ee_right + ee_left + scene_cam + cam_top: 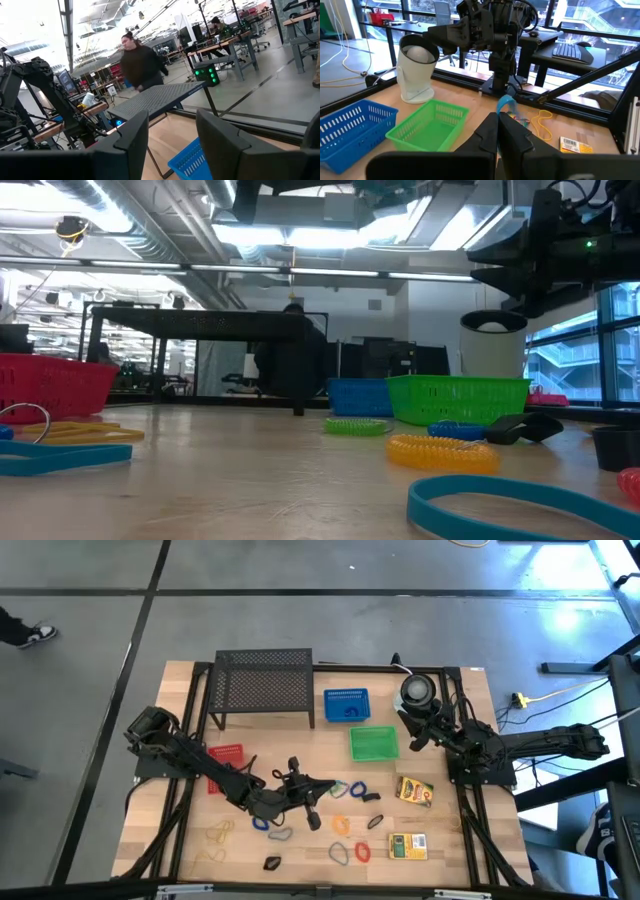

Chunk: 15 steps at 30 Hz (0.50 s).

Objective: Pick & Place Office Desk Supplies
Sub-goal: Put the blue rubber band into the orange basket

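Note:
My left gripper (pixel 322 788) reaches over the middle of the table and is shut on a blue oval loop (pixel 506 103). Around it on the wood lie more loops: blue (pixel 262 823), orange (pixel 342 826), grey (pixel 340 854). Tan rubber bands (pixel 220 832) and black clips (pixel 272 862) lie nearer the near edge. Two yellow-green boxes (pixel 414 790) (pixel 407 846) lie flat at the right. My right gripper (pixel 413 740) hovers open beside the green basket (pixel 374 743), touching nothing. My left gripper pinches the blue loop between its two shut fingers (pixel 512 137). One curved end of the loop (pixel 504 101) stands out beyond the fingertips. The rest of the loop is hidden between and under the fingers, and it is clear of the table.
A red basket (pixel 228 754), a blue basket (pixel 346 705) and the green basket stand on the table. A black mesh stand (pixel 263 680) is at the far edge, and a round grey-white object (pixel 417 690) at the far right. A person (pixel 140 62) is in the room beyond.

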Tool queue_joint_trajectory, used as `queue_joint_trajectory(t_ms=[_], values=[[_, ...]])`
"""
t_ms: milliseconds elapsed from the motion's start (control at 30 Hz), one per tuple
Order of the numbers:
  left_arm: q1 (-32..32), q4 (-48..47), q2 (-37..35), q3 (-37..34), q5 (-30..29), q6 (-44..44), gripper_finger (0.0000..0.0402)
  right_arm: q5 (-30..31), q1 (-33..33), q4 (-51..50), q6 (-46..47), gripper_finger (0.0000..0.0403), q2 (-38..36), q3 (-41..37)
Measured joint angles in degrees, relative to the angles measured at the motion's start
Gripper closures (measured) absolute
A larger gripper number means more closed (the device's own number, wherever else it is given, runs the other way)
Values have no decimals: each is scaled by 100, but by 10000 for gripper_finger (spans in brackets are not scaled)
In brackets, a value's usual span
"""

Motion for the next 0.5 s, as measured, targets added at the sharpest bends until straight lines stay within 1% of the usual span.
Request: queue_joint_trajectory(t_ms=[100, 167, 233, 367, 500], values=[[0, -127, 0, 6, -4, -117, 398, 0, 2, 0, 0, 237, 1, 0], [0, -517, 0, 7, -48, -420, 398, 0, 1, 0, 0, 237, 0, 0], [0, -1097, -8, 7, -185, -826, 398, -2, 0, 0, 0, 237, 0, 0], [18, -2872, -244, 7, -260, -2023, 398, 0, 0, 0, 0, 236, 0, 0], [22, -5015, -831, 7, 23, -3606, 398, 0, 0, 0, 0, 236, 2, 0]])
